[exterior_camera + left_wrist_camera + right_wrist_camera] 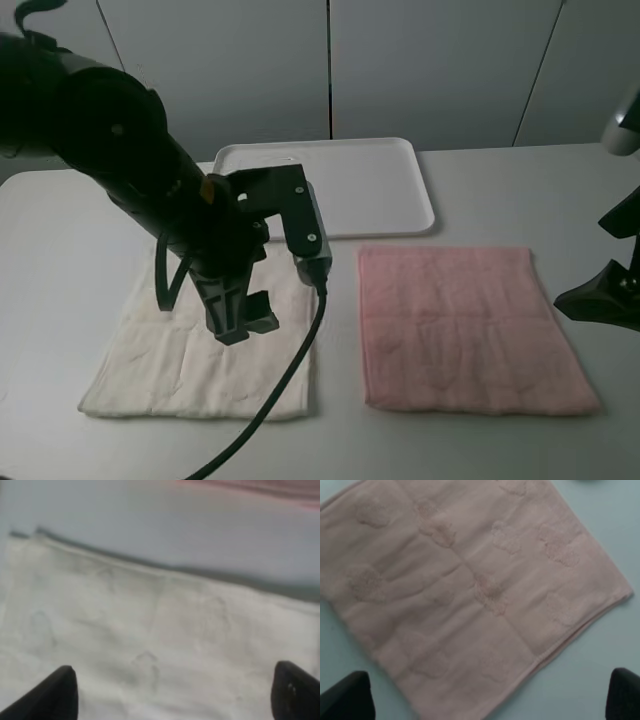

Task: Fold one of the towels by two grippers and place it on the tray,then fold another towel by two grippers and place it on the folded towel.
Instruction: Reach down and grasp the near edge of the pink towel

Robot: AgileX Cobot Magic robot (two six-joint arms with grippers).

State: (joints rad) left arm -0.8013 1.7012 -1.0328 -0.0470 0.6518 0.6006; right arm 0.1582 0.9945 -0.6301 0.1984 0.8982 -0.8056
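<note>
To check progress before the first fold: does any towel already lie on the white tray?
No, the pink towel and the cream towel both lie spread flat on the table, in front of the tray.

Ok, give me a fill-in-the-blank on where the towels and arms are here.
The arm hovering over the cream towel is the robot's ____ one.
In the high view the pink towel lies to the cream towel's ____.
The right pincer has its jaws ____.
The tray holds ____ towels.
Missing: left; right; open; no.
</note>
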